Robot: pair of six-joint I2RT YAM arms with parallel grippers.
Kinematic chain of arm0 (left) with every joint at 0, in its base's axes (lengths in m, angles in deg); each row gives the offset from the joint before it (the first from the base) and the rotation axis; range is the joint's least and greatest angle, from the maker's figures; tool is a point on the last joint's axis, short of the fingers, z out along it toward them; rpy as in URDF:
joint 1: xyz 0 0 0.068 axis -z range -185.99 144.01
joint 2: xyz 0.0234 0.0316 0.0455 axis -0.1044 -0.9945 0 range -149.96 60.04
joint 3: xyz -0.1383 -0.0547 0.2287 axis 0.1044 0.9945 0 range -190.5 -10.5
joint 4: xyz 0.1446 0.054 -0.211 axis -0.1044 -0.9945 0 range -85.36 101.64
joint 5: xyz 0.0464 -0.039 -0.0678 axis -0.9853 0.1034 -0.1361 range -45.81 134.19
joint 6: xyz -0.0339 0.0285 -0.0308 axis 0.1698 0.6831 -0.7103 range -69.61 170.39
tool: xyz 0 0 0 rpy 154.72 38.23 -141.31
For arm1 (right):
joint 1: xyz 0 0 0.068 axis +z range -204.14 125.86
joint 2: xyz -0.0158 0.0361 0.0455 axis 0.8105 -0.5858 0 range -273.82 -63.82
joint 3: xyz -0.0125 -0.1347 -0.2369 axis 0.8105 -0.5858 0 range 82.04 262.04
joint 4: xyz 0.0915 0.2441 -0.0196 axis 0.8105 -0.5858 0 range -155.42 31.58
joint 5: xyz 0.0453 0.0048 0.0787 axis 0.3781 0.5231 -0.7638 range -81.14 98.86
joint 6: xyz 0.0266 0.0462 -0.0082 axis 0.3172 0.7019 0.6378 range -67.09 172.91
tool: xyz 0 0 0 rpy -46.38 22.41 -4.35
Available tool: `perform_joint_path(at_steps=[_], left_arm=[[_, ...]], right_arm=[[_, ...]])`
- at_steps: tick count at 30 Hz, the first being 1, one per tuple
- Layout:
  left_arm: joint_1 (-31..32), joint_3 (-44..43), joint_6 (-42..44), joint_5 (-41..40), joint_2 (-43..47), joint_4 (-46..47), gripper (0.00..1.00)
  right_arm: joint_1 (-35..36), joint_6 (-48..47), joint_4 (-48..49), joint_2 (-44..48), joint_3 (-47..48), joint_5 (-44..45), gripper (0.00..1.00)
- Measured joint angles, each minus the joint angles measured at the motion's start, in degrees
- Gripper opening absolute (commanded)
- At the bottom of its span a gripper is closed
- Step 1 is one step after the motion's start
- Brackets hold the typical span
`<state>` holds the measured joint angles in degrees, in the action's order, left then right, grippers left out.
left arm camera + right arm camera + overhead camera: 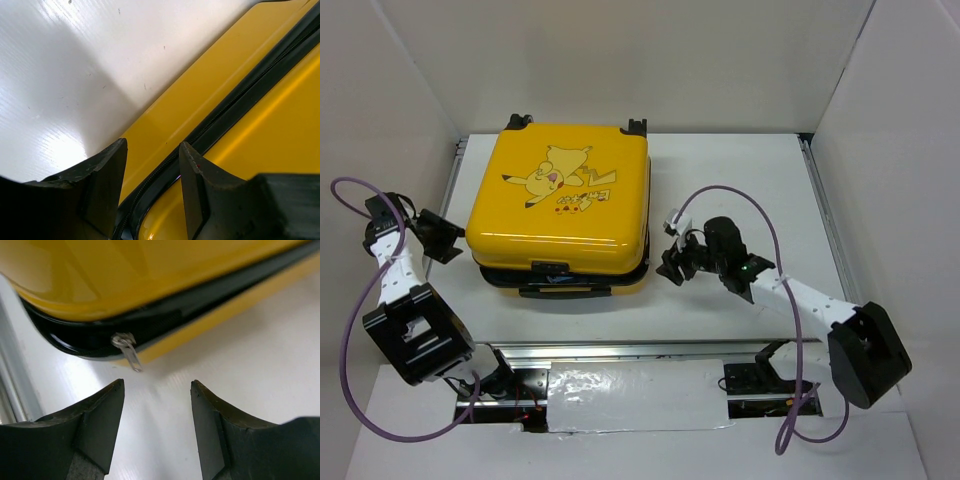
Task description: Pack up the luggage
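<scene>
A small bright-yellow hard-shell suitcase (558, 205) with a cartoon Pikachu on its lid lies flat at the middle-left of a white bench (740, 180). Its black wheels (517, 121) point to the far side. The lid is down on the lower half, and the zip teeth look meshed, so it looks zipped shut. The shell is glossy and rigid. It will likely slide rather than flex under a push and give smooth fingers little purchase, so its curved faces are poor places to pinch. The better holds are the black zip seam (240, 95) round its waist and the small silver zip pull (127, 350) hanging at the near right corner. The pull is thin and loose, so it will probably swing away unless it is caught squarely. The right hand (157, 387) sits just short of that pull with its fingers spread and nothing between them. The left hand (152, 150) is at the suitcase's left side, fingers parted over the seam. Whether they touch the shell cannot be told.
</scene>
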<state>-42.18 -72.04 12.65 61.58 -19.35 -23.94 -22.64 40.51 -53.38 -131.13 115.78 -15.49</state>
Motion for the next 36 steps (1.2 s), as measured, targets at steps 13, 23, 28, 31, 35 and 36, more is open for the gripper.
perform_joint_path(at_steps=[13,23,28,31,35,36], left_arm=[[0.0,0.0,0.0,-0.2,0.0,-0.2,0.57],[0.0,0.0,0.0,-0.2,-0.1,-0.1,0.57],[0.0,0.0,0.0,-0.2,-0.1,0.0,0.57],[0.0,0.0,0.0,-0.2,-0.1,0.1,0.57],[0.0,0.1,0.0,-0.2,-0.1,0.4,0.57],[0.0,0.3,0.1,-0.2,-0.1,0.6,0.57]], right_arm=[[-1.8,-9.6,-7.3,-11.6,12.1,-16.9,0.61],[-3.6,-9.7,-10.8,-14.8,13.9,-23.7,0.10],[-3.8,-9.7,-11.0,-15.2,13.9,-24.0,0.00],[-3.8,-9.7,-11.0,-15.1,13.8,-24.0,0.00],[-3.9,-9.0,-10.1,-14.4,12.9,-23.5,0.00],[-3.9,-8.5,-9.5,-13.9,12.3,-22.9,0.00]])
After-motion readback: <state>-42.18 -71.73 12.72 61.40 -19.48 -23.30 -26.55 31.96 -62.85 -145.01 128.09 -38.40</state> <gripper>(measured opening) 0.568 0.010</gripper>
